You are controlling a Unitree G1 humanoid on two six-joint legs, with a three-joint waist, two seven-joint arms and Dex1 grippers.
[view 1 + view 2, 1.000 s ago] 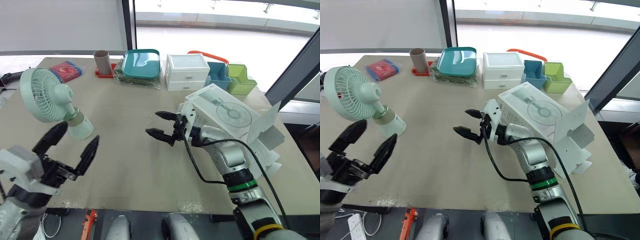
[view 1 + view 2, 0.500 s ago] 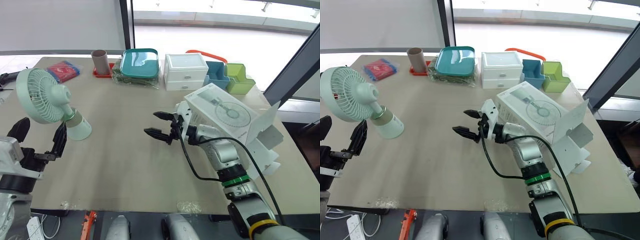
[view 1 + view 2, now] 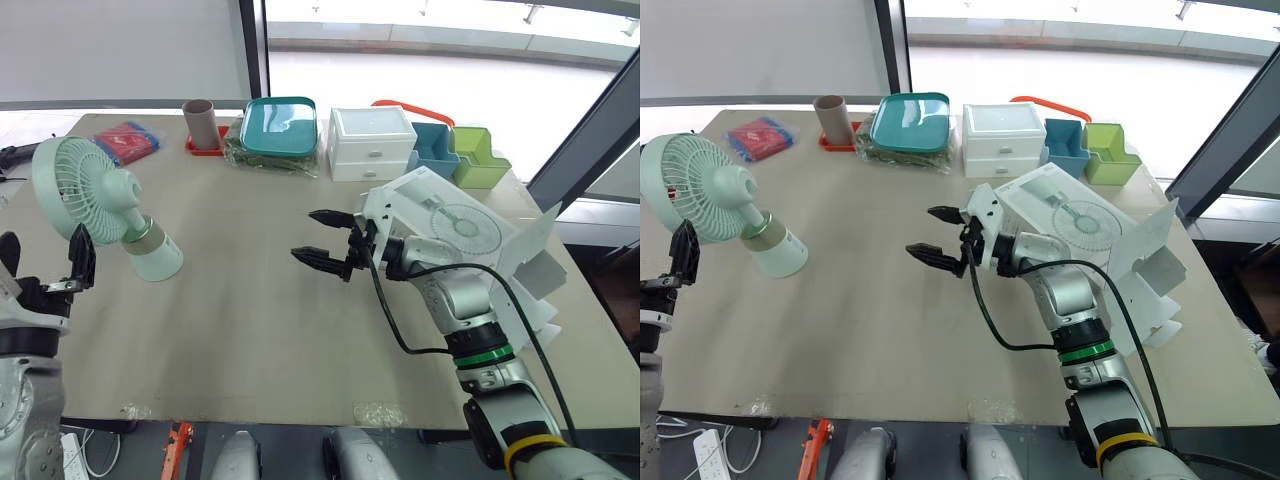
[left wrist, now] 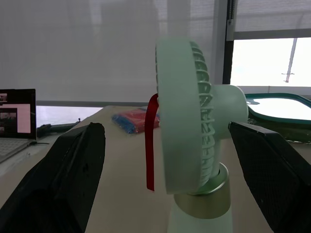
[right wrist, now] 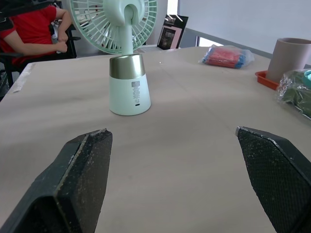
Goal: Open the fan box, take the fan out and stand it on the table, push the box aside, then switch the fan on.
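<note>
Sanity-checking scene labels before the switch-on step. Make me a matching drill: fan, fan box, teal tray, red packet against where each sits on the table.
1. fan
2. fan box
3. teal tray
4. red packet

a. on the right side of the table, end flaps open
b. standing upright on the left side
c. near the far left corner
d. at the far edge, between the cardboard tube and the white drawer unit

Pairs: 1-b, 2-a, 3-d, 4-c

Smooth plastic fan (image 3: 97, 203), shiny metallic collar (image 5: 127, 66), matt table (image 3: 250, 325)
</note>
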